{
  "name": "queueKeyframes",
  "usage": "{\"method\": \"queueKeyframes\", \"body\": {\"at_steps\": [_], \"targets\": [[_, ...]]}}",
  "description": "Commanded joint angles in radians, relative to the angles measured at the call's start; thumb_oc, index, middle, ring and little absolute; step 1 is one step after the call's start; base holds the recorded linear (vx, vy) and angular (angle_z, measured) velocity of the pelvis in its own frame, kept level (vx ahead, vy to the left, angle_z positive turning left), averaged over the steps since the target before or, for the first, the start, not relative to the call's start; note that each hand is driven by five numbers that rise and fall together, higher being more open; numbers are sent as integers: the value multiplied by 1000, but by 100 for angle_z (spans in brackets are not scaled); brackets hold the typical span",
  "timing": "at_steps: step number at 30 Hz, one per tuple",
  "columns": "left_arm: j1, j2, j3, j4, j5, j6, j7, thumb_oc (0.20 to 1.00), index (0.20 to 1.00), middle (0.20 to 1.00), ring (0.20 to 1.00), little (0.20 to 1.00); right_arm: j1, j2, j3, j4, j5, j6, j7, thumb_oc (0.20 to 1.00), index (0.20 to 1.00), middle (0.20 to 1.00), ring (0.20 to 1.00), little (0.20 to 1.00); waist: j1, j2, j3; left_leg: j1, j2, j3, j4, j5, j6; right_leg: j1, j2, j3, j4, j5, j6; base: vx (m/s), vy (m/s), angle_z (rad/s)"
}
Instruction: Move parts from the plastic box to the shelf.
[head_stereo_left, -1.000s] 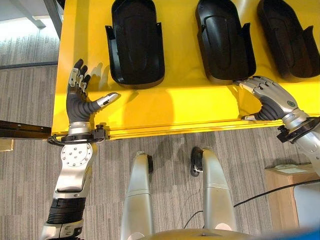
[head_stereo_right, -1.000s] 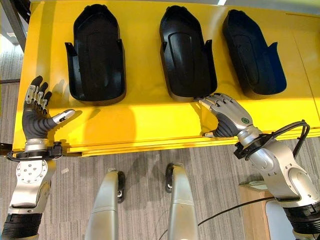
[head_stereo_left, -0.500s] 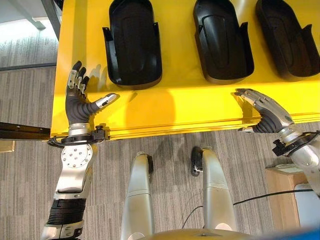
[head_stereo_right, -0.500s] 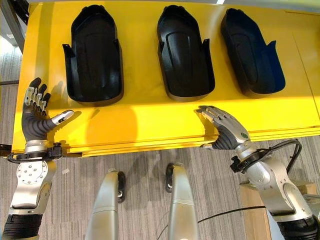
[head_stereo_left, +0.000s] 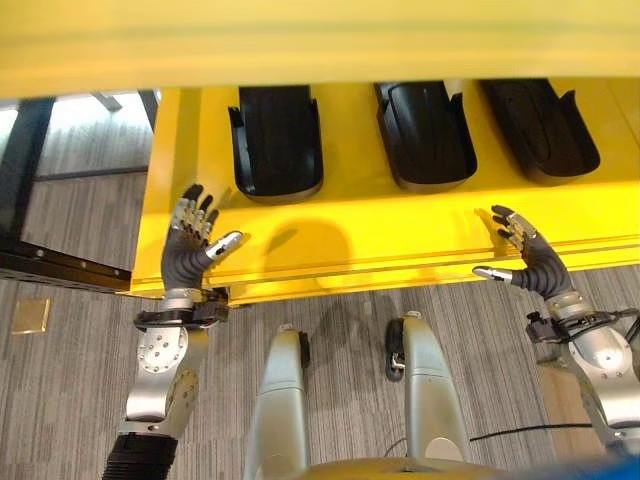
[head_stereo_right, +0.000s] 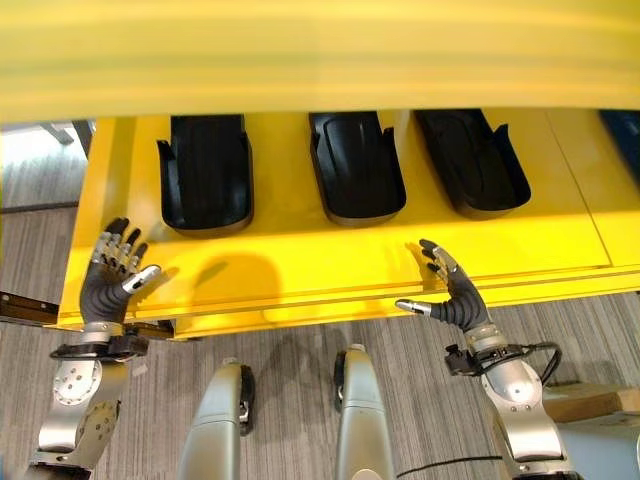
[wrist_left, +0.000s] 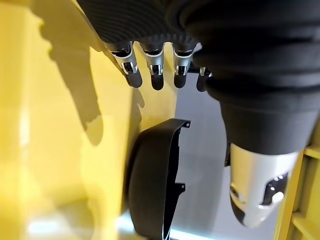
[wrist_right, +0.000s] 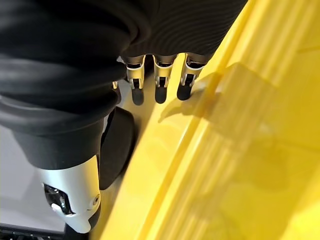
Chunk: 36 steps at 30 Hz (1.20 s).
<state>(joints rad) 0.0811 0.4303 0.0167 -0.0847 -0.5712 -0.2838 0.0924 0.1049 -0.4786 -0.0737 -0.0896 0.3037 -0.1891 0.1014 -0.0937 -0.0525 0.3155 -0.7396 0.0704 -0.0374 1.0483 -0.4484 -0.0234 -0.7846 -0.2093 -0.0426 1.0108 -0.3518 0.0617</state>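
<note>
Three black moulded parts lie side by side on the yellow shelf (head_stereo_left: 350, 225): the left part (head_stereo_left: 277, 140), the middle part (head_stereo_left: 425, 130) and the right part (head_stereo_left: 540, 125). My left hand (head_stereo_left: 190, 255) is open over the shelf's front left corner, below the left part, holding nothing. My right hand (head_stereo_left: 528, 262) is open over the shelf's front edge at the right, below the right part, also empty. The left wrist view shows my left hand's fingers (wrist_left: 152, 70) straight, with the left part (wrist_left: 150, 185) beyond them. Straight fingers (wrist_right: 160, 82) also show in the right wrist view.
A second yellow shelf board (head_stereo_left: 320, 45) crosses the top of both eye views, above the parts. Grey striped carpet (head_stereo_left: 70, 360) lies in front of the shelf. A dark metal rail (head_stereo_left: 60, 268) runs off to the left. A wooden box (head_stereo_right: 590, 405) stands at the lower right.
The camera has pulled back, bringing an upper shelf board into view. My right hand has drawn back from the middle part to the shelf's front edge, empty. The left hand has barely moved.
</note>
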Motion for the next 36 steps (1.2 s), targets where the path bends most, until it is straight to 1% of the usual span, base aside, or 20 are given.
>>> {"method": "queueKeyframes", "body": {"at_steps": [1,3,6,8,9,10,11,14,15,16,17,18,19,23,26,28,30,34,36], "targets": [[47,-25,-82,8,-30,-10,-41,1000,1000,1000,1000,1000,-33,-2,-1,-77,145,-95,-46,1000,1000,1000,1000,1000,-3,9,49,33,31,-32,-59,68,-15,123,15,12,-108,41,14,-96,1,0],[44,-30,-91,23,-49,-20,-46,1000,1000,1000,1000,1000,-40,26,18,-79,147,-113,-71,1000,1000,1000,1000,1000,-1,14,44,83,31,-30,-107,80,-8,172,18,11,-162,61,12,-39,0,0],[50,-47,-98,36,-89,-27,-60,1000,1000,1000,1000,1000,-33,59,47,-64,152,-117,-88,1000,1000,1000,1000,1000,2,16,30,150,38,-34,-179,107,-2,244,24,3,-244,89,8,0,0,0],[50,-47,-98,36,-89,-27,-60,1000,1000,1000,1000,1000,-33,59,47,-64,151,-117,-88,1000,1000,1000,1000,1000,2,15,33,153,38,-34,-181,108,-2,247,24,3,-247,90,8,10,-5,-2],[61,-57,-107,64,-83,-27,-58,1000,1000,1000,1000,1000,-38,84,68,-29,133,-122,-129,1000,1000,1000,1000,1000,7,23,11,225,48,-27,-287,149,3,318,34,-4,-353,134,9,44,-4,-4],[61,-58,-109,71,-78,-25,-60,1000,1000,1000,1000,1000,-41,90,76,-14,124,-120,-138,1000,1000,1000,1000,1000,8,28,0,243,48,-24,-318,161,6,334,38,-4,-383,145,10,96,5,-13],[66,-58,-105,84,-65,-26,-59,1000,1000,1000,1000,1000,-45,105,100,7,116,-114,-149,1000,1000,1000,1000,1000,11,33,-23,296,50,-14,-407,196,6,381,42,-11,-464,177,17,102,14,-18],[67,-61,-102,95,-49,-33,-64,1000,1000,1000,1000,1000,-39,105,117,31,98,-105,-151,1000,1000,1000,1000,1000,11,35,-56,373,44,-1,-546,248,2,443,43,-14,-581,223,29,99,5,-9],[67,-61,-101,95,-49,-33,-64,1000,1000,1000,1000,1000,-39,105,117,31,98,-105,-151,1000,1000,1000,1000,1000,10,34,-59,372,42,-1,-554,255,2,443,41,-15,-586,228,29,106,6,4],[64,-65,-100,88,-50,-39,-71,1000,1000,1000,1000,1000,-39,106,121,43,85,-106,-159,1000,1000,1000,1000,1000,13,39,-83,402,37,4,-630,292,-7,471,39,-20,-655,255,37,98,9,6],[61,-69,-100,90,-55,-41,-73,1000,1000,1000,1000,1000,-40,107,122,49,85,-107,-158,1000,1000,1000,1000,1000,13,41,-90,418,36,6,-664,308,-9,486,37,-24,-680,266,39,103,8,5],[61,-69,-100,90,-55,-41,-73,1000,1000,1000,1000,1000,-40,106,122,50,85,-108,-158,1000,1000,1000,1000,1000,13,40,-90,422,35,6,-670,311,-9,489,37,-25,-684,268,39,149,7,0],[51,-75,-111,112,-51,-47,-92,1000,1000,1000,1000,1000,-39,104,126,70,62,-107,-165,1000,1000,1000,1000,1000,10,51,-121,479,43,6,-791,370,-27,536,31,-38,-770,294,48,168,1,1],[61,-85,-115,113,-73,-49,-107,1000,1000,1000,1000,1000,-40,101,133,80,34,-100,-173,1000,1000,1000,1000,1000,16,61,-166,571,62,4,-975,456,-48,622,31,-61,-911,342,58,165,-13,28],[65,-102,-114,131,-80,-47,-110,1000,1000,1000,1000,1000,-39,100,139,95,2,-98,-179,1000,1000,1000,1000,1000,22,63,-196,624,83,12,-1075,510,-77,682,29,-89,-997,378,70,145,0,27],[67,-111,-113,144,-81,-45,-119,1000,1000,1000,1000,1000,-40,98,147,108,-2,-96,-170,1000,1000,1000,1000,1000,26,61,-215,659,91,20,-1120,524,-82,717,34,-99,-1053,398,75,138,-9,12],[68,-121,-109,151,-86,-45,-122,1000,1000,1000,1000,1000,-39,99,150,115,-10,-95,-171,1000,1000,1000,1000,1000,29,56,-232,674,94,29,-1134,523,-88,736,34,-103,-1093,418,82,112,-11,0],[73,-133,-95,164,-72,-49,-128,1000,1000,1000,1000,1000,-24,110,155,115,-11,-92,-151,1000,1000,1000,1000,1000,41,43,-252,704,91,56,-1136,507,-90,755,21,-100,-1098,426,95,97,8,-7],[79,-136,-96,166,-60,-46,-131,1000,1000,1000,1000,1000,-12,111,155,111,-19,-89,-143,1000,1000,1000,1000,1000,40,42,-256,716,90,63,-1136,501,-92,765,16,-100,-1098,424,97,102,31,-16]]}}
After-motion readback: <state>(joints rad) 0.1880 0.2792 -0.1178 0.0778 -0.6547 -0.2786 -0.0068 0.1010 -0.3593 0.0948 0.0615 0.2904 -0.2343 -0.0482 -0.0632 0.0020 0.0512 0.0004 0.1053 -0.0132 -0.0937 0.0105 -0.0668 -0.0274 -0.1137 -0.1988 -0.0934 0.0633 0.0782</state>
